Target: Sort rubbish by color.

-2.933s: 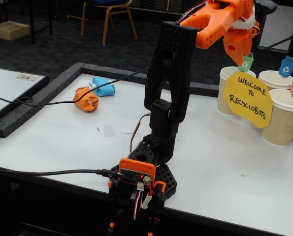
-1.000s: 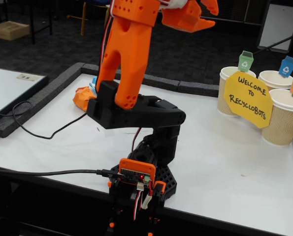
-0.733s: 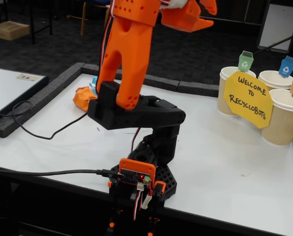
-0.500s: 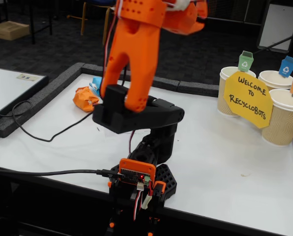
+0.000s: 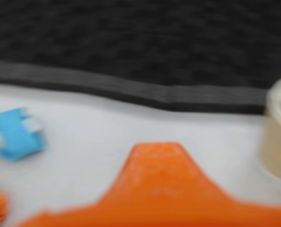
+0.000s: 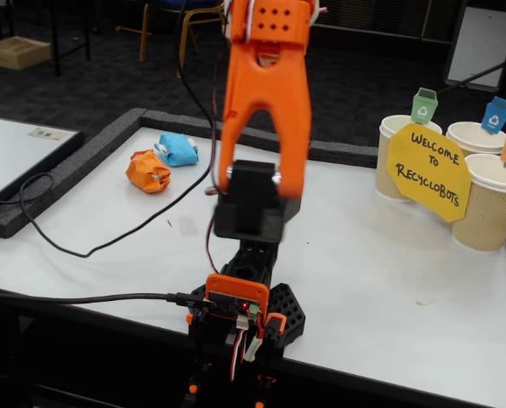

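Crumpled light blue paper ball [image 5: 16, 135] lies left of and beyond the orange plastic gripper [image 5: 157, 156] in the blurred wrist view, orange crumpled ball [image 6: 148, 170] beside it. Whether the jaws are spread cannot be told.

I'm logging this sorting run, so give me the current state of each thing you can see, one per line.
Orange paper ball: on the table, not held.
Light blue paper ball: on the table beside the orange one, not held.
Three paper cups: upright, behind the yellow sign.
Pincer: whether it is spread cannot be told.
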Action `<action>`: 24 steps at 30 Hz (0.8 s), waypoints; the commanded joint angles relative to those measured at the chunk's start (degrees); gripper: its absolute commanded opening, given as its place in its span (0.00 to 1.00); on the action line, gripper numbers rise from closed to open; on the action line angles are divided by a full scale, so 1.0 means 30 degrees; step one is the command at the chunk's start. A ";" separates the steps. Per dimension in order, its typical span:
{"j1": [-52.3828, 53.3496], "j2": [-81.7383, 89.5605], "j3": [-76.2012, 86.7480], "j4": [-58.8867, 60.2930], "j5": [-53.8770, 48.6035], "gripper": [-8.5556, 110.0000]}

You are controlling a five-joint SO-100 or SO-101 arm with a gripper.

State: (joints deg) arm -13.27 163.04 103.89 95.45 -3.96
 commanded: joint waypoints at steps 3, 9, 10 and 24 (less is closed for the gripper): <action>-0.4160 -0.0146 0.0234 -0.0557 -0.0381 0.07; -0.6738 -0.0117 0.0557 -0.0469 -0.0352 0.07; -0.7119 -0.0117 0.0615 -0.0469 -0.0352 0.07; -0.7822 -0.0439 0.1729 -0.1143 -0.0352 0.07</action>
State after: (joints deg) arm -36.04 162.95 108.90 95.10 -3.96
